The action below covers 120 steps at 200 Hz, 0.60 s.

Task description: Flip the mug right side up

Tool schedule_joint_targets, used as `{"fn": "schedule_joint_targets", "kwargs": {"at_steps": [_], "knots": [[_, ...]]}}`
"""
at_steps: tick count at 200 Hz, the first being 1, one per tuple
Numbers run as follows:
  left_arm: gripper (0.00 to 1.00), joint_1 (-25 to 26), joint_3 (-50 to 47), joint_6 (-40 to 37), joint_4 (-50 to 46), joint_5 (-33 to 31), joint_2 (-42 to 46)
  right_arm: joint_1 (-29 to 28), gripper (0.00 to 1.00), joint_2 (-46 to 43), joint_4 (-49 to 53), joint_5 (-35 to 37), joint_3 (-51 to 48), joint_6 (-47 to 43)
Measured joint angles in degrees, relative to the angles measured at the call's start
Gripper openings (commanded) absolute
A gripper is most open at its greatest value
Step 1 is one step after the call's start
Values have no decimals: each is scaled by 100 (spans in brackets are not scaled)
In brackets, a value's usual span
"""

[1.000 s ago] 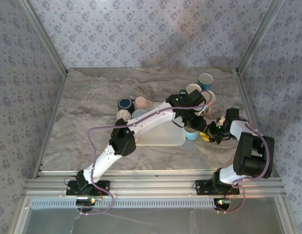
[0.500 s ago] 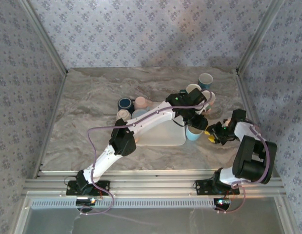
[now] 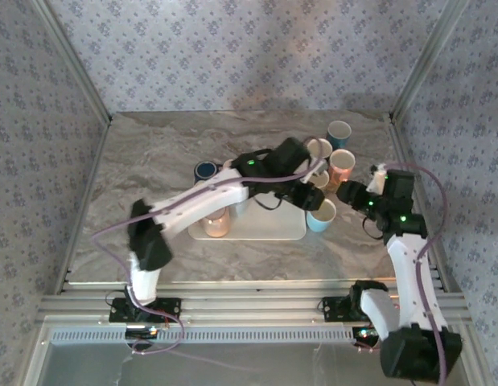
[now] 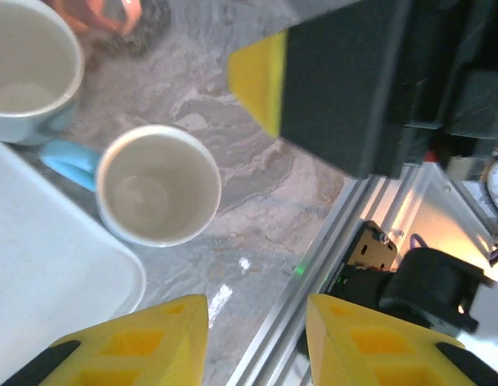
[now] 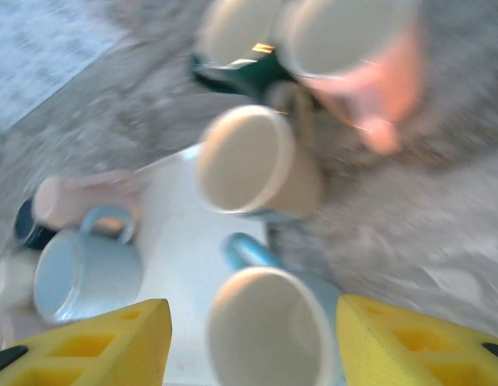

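Observation:
The light blue mug stands upright, mouth up, on the marble just off the white tray's right edge. From the left wrist I look down into the mug, its blue handle pointing at the tray. My left gripper hangs above it, open, with nothing between its yellow fingers. My left gripper sits just behind the mug, and the right gripper is to its right, apart from it. In the blurred right wrist view the mug shows beyond the open right gripper.
Behind the mug stand a beige mug, an orange one and a teal one. A dark blue mug and a pinkish mug are at the tray's left end. The table's metal rail runs close by.
The right gripper has opened, let go of the light blue mug and drawn back to the right. The left arm has swung its elbow left and its gripper has lifted off the mug.

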State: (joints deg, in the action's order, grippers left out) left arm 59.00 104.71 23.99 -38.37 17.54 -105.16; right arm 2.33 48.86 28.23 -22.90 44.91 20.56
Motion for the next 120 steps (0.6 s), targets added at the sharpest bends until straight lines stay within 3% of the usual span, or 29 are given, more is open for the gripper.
{"fn": "schedule_joint_targets", "kwargs": {"at_steps": [49,89,111,120], "knots": [[42,-1032,-3661,72,1606,-289,3047,-2538,74,487,-984,330,234,-1095],[52,-2232,-4793,339,1327,-315,4426,-4000,89,1867,-1220,446,883,-2310],[67,-2892,-4942,487,870,-173,4900,-4433,94,2667,-1102,382,1513,-2970],[97,-3182,-4975,501,667,-76,5047,-4603,95,3023,-999,350,1834,-3230]]}}
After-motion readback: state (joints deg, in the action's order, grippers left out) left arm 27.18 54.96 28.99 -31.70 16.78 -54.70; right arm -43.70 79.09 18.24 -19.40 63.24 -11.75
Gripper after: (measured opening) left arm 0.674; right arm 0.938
